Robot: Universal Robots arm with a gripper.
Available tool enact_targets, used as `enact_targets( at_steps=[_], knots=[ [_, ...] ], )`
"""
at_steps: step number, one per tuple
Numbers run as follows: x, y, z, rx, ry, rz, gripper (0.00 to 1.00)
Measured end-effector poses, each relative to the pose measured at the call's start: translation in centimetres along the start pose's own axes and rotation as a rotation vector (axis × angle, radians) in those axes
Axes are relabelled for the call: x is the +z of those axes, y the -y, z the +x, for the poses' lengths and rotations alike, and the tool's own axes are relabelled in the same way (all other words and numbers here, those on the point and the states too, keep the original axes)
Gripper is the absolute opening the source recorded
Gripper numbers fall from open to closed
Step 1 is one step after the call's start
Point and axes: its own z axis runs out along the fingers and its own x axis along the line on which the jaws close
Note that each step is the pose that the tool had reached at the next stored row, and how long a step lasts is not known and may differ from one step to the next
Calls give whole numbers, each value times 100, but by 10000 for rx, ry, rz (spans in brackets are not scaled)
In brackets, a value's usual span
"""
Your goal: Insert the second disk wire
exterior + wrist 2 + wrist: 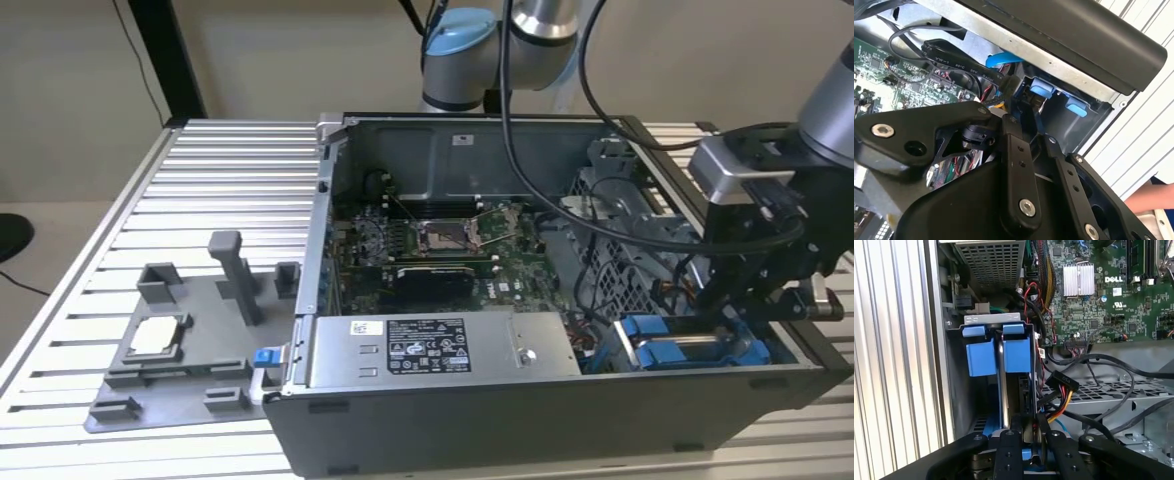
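My tool (pixel 1028 426) hung low over the drive cage in the corner of the open computer case (pixel 534 420). The case lay on its side on the table (pixel 227 160), so its inside faced up and I could reach down into it. In the first wrist view my fingers (pixel 1013 440) were apart, with nothing held between them. The yellow, orange and red strands ran down from a black connector (pixel 1061 382) straight toward my fingertips. I had the tool at the end of the cage away from the blue drive handles (pixel 999 357), seemingly where the drives take their plugs. The strands bowed out beside the cage toward the motherboard (pixel 1094 305), near the thick black cables (pixel 1104 360). I could not see whether the plug had already seated.
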Motion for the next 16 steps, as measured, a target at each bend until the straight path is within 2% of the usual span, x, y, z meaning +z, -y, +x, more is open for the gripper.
enact_targets(
  at_steps=[8,16],
  knots=[
    [-190,4,-5,1,7,-1,100],
    [-302,5,-8,4,9,-1,100]
  ],
)
